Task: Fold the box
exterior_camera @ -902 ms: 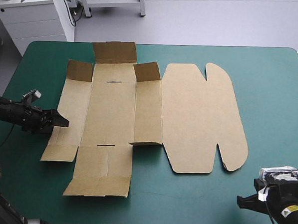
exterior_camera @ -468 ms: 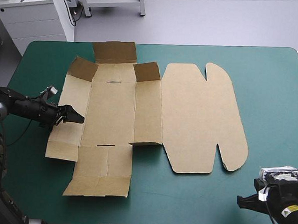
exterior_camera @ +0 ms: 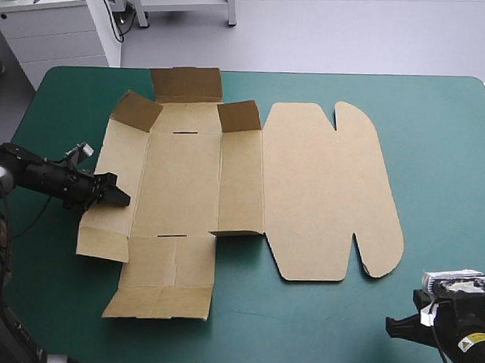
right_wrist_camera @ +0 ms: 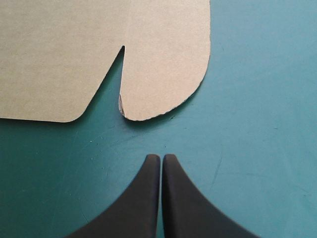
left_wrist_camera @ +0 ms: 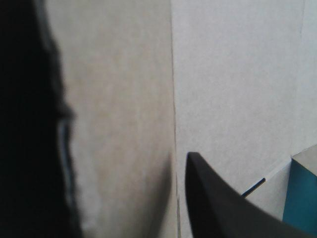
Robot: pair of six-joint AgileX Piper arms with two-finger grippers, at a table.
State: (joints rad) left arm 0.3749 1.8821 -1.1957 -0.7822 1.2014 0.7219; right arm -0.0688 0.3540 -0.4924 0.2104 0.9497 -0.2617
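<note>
Your high view looks forward and down from above and behind the robot, taking in the teal-green covered surface (exterior_camera: 447, 160). Your left wrist view sits very close to the cut sheet of brown board, the box (left_wrist_camera: 223, 74), which nearly fills it. Your right wrist view stands farther back, facing the box's rounded, notched lid corner, which the high view also shows.

The right gripper (right_wrist_camera: 161, 157) has bare teal-green cover (right_wrist_camera: 257, 124) just ahead of its fingers (right_wrist_camera: 143, 203); farther ahead the box (right_wrist_camera: 99, 49) lies flat.
</note>
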